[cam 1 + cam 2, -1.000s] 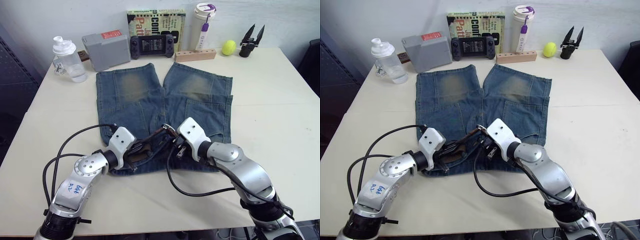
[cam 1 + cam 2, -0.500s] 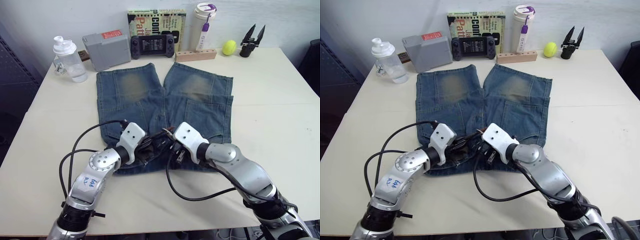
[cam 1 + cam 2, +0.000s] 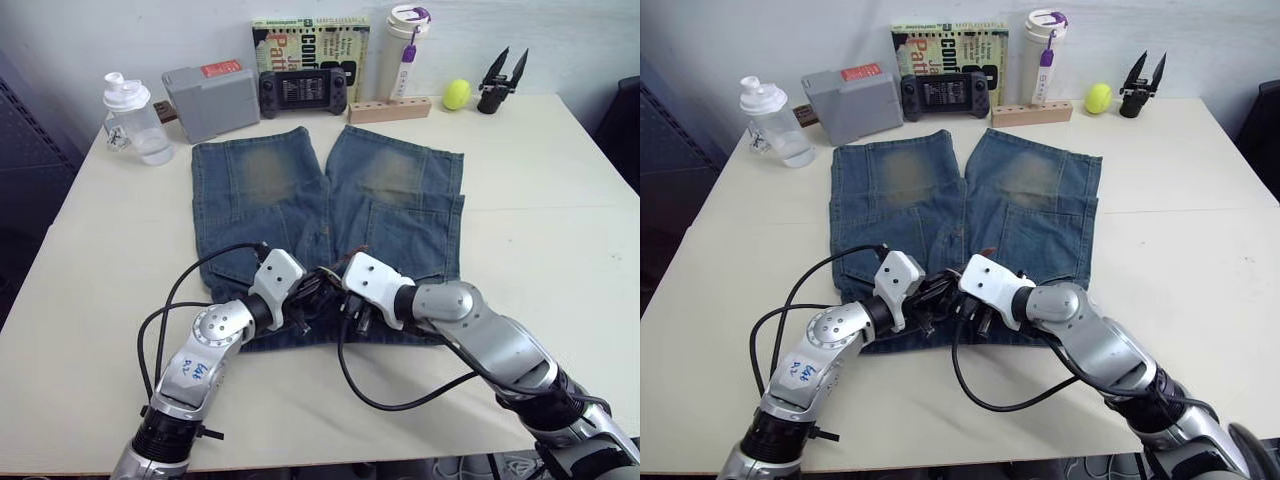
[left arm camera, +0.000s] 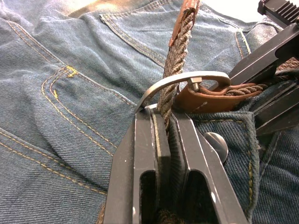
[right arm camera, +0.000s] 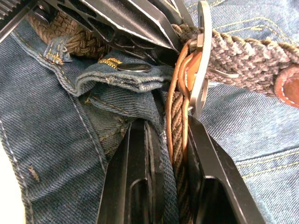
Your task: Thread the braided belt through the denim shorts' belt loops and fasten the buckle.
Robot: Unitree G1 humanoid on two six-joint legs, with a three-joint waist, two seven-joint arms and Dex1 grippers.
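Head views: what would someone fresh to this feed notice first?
Both claws meet at the near waistband of the shorts, which lie flat mid-table. The left claw is shut on the belt where it passes through the buckle; the right claw pinches the belt just behind the buckle. Along the far table edge stands a row of clutter, with a yellow ball towards the right.

End effector (image 5: 180, 135) clamps braided belt (image 5: 243, 53).

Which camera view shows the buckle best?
The left wrist view: the buckle shows its curved metal frame with the belt passing through it. The right wrist view shows it edge-on. In the eye views the grippers hide most of it.
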